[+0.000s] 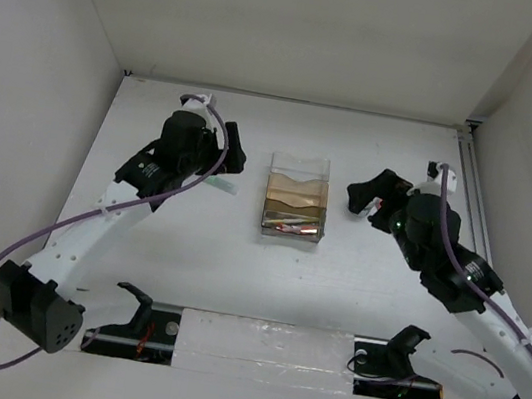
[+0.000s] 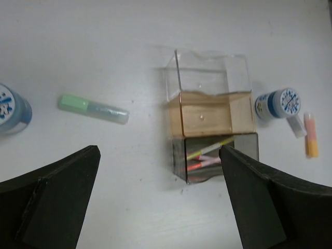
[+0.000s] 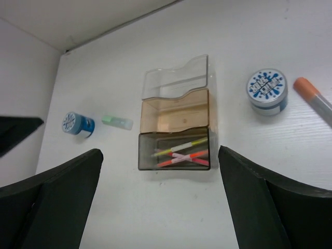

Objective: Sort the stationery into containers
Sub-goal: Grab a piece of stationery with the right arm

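Observation:
The clear organizer point(image 1: 295, 199) stands at the table's middle and also shows in the left wrist view point(image 2: 212, 111) and the right wrist view point(image 3: 176, 111). Its near dark compartment holds yellow, orange and red pens point(image 3: 182, 153). The tan middle and clear far compartments look empty. A green marker point(image 2: 92, 109) and a blue patterned roll point(image 2: 10, 109) lie to its left. A second roll point(image 3: 266, 91), an orange marker point(image 3: 314, 101) and a white marker point(image 2: 296, 126) lie to its right. My left gripper point(image 2: 158, 155) and right gripper point(image 3: 159, 153) are open and empty above the table.
White walls point(image 1: 43, 73) enclose the table on the left, back and right. A rail point(image 1: 475, 192) runs along the right edge. Both arm bases sit on a mounting bar point(image 1: 262, 351) at the near edge.

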